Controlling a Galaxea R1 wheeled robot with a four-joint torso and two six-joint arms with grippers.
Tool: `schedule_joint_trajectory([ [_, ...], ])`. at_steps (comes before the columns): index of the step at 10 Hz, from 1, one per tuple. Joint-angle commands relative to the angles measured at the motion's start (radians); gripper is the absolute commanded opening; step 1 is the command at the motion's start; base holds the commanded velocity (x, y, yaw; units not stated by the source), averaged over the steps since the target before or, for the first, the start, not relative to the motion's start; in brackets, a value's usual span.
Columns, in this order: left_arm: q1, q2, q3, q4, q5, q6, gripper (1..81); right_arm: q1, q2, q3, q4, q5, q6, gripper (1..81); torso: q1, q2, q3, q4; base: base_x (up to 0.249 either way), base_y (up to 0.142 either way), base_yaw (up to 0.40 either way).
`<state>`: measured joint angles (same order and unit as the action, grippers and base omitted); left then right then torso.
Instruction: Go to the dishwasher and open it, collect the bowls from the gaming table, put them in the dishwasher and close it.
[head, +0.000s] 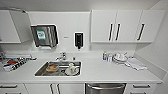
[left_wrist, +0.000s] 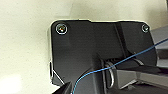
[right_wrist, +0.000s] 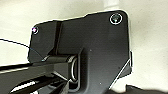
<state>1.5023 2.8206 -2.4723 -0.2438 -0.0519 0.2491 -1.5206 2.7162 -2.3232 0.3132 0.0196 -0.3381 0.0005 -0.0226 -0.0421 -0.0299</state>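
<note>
Gripper state cannot be told for either arm. Dishwasher (head: 105, 88) sits shut under the white counter (head: 100, 72), right of the sink (head: 58, 69).

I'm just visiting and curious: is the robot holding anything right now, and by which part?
It cannot be told. The wrist views do not reveal the pincers or anything in them. The head view faces the sink and the shut dishwasher with its handle untouched.
</note>
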Motion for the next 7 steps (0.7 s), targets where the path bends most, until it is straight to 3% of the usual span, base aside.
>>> schedule_joint_trajectory([
  [1, -0.046, -0.051, 0.074, 0.001, 0.053, -0.001, 81.1, 0.05, -0.074, 0.111, 0.009, -0.063, 0.005, 81.1, 0.0, 0.0, 0.0, 0.0, 0.0, 0.0, 0.0],
  [3, -0.046, -0.196, 0.279, -0.002, 0.034, -0.002, 81.1, 0.052, -0.233, 0.368, 0.01, -0.058, 0.007, 81.1, 0.0, 0.0, 0.0, 0.0, 0.0, 0.0, 0.0],
  [6, -0.041, -0.43, 0.591, 0.0, -0.077, -0.002, 81.1, 0.071, -0.455, 0.693, 0.02, -0.015, 0.011, 81.1, 0.0, 0.0, 0.0, 0.0, 0.0, 0.0, 0.0],
  [7, -0.041, -0.476, 0.648, 0.0, -0.101, -0.002, 81.1, 0.084, -0.505, 0.768, 0.021, -0.017, 0.01, 81.1, 0.064, -0.1, 0.0, 0.0, 0.0, 0.0, 0.0],
])
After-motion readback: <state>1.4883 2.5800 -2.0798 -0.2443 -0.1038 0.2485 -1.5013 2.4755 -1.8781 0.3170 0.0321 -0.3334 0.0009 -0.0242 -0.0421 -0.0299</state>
